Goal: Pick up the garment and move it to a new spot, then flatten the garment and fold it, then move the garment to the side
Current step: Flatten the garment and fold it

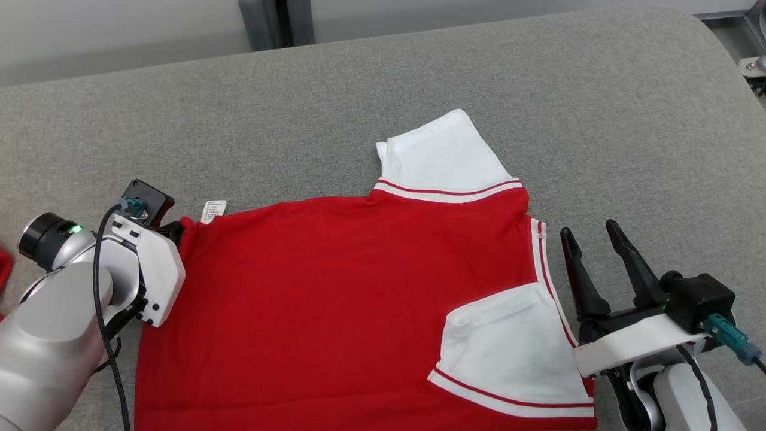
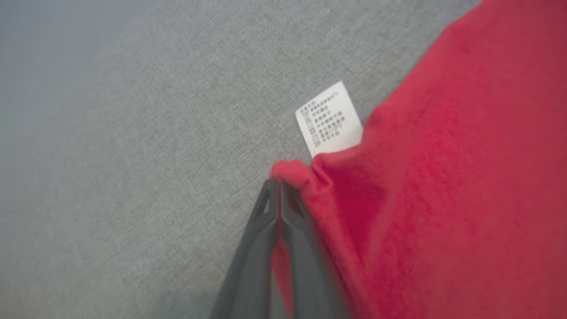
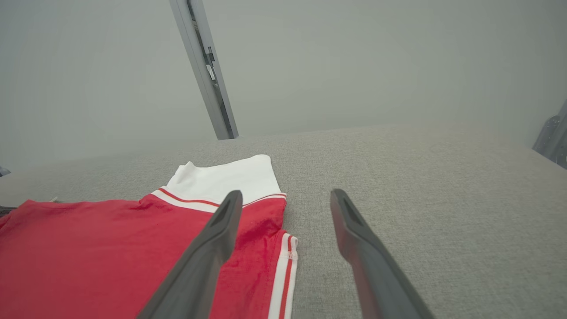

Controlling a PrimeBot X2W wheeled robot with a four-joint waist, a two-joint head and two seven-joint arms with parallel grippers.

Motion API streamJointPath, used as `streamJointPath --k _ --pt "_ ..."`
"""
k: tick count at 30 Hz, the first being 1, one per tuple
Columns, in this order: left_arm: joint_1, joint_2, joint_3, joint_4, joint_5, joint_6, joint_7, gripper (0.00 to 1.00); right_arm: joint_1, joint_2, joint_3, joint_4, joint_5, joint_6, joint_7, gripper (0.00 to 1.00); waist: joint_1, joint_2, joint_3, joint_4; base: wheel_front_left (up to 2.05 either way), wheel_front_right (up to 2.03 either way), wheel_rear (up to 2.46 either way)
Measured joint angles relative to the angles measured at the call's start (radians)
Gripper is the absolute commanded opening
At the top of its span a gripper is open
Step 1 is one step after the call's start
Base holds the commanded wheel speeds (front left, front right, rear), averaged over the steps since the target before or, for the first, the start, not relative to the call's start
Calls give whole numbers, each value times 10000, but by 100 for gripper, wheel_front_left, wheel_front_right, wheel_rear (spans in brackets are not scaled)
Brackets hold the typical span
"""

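The garment (image 1: 335, 287) is a red shirt with white, red-striped sleeves, lying flat on the grey padded surface (image 1: 419, 90). My left gripper (image 2: 277, 184) is shut on the shirt's far left corner, beside its white care label (image 2: 328, 118). A pinch of red cloth (image 2: 290, 170) bunches at the fingertips. In the head view that gripper (image 1: 175, 230) is mostly hidden behind its own wrist. My right gripper (image 1: 592, 236) stands open just off the shirt's right edge, with nothing between its fingers (image 3: 221, 226). The near white sleeve (image 1: 514, 353) lies to its left.
The grey surface runs bare behind and to the right of the shirt (image 3: 421, 177). A metal post (image 1: 275, 24) stands behind its far edge. A bit of red cloth (image 1: 3, 269) shows at the left border, and a metal fitting (image 1: 755, 66) at the upper right.
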Motion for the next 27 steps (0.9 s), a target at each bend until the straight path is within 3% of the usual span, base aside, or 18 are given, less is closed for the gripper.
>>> streamJointPath --k 9,17,27 --pt "-163 -130 -253 516 -566 0 -470 0 2 -27 -105 144 -73 0 0 100 1 0 -250 191 0 0 0" --pt "-140 -591 -288 989 -961 0 -1210 0 -327 -479 104 428 -27 0 0 100 1 0 -594 703 0 0 0" --pt "-159 -1231 -171 1463 -1434 0 -1850 0 -2793 -1392 1716 3076 1174 0 86 100 0 0 -406 1383 0 0 0"
